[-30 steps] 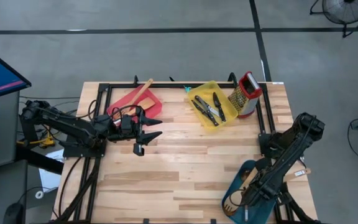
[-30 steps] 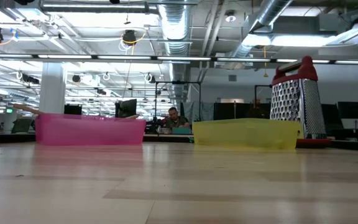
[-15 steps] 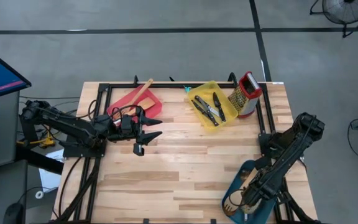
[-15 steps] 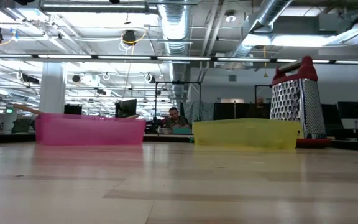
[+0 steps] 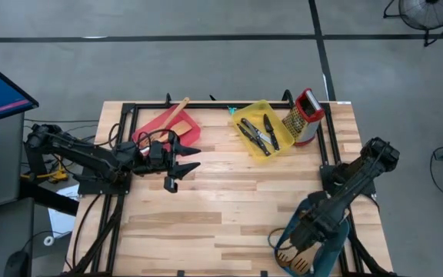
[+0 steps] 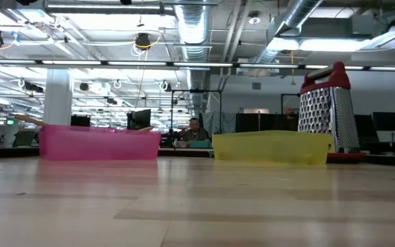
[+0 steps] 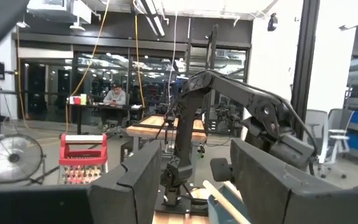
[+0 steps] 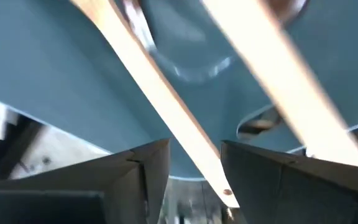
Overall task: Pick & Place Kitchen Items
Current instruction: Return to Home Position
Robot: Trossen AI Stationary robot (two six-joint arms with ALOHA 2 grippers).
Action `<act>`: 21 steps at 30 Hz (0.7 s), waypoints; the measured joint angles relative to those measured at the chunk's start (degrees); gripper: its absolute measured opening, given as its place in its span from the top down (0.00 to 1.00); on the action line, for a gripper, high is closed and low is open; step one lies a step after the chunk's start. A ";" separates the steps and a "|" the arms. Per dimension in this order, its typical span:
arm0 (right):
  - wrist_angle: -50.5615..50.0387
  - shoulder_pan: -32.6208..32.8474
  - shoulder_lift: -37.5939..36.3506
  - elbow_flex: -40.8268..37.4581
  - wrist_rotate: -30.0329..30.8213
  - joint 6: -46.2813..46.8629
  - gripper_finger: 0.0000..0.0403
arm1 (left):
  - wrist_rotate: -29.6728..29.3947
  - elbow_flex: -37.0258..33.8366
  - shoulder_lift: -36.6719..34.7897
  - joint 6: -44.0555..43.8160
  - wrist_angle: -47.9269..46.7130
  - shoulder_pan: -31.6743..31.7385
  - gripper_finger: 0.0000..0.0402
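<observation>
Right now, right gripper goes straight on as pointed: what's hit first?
Likely the pale wooden handle in the teal bin, crossing just ahead of the right gripper, fingers open; then the bin floor. Depth unclear. The left gripper idles near the red bin.

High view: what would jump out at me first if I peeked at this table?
Probably the shiny grater with its red top, standing at the far right beside the yellow tray of black knives. Then the two dark arms: the left claw is open by the red tray, and the right claw is open over the teal tray, where wooden utensils lie.
</observation>
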 joint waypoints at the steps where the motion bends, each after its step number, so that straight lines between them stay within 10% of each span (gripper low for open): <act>1: 0.02 -0.99 -0.02 1.69 0.63 -0.19 0.62 | 0.07 -0.02 -0.34 -0.54 -0.15 -0.01 0.56; 11: 3.66 -10.08 -7.78 23.19 24.79 -2.38 0.74 | 4.19 -0.02 -14.21 -4.19 -9.09 -0.02 0.64; 15: 17.54 -13.34 -14.61 27.16 41.35 -17.14 0.83 | 4.19 -0.02 -20.43 -4.37 -18.16 -0.01 0.77; 21: 34.30 -20.06 -26.87 23.73 43.55 -39.08 0.98 | 5.23 -0.02 -26.40 -4.35 -26.09 0.00 0.98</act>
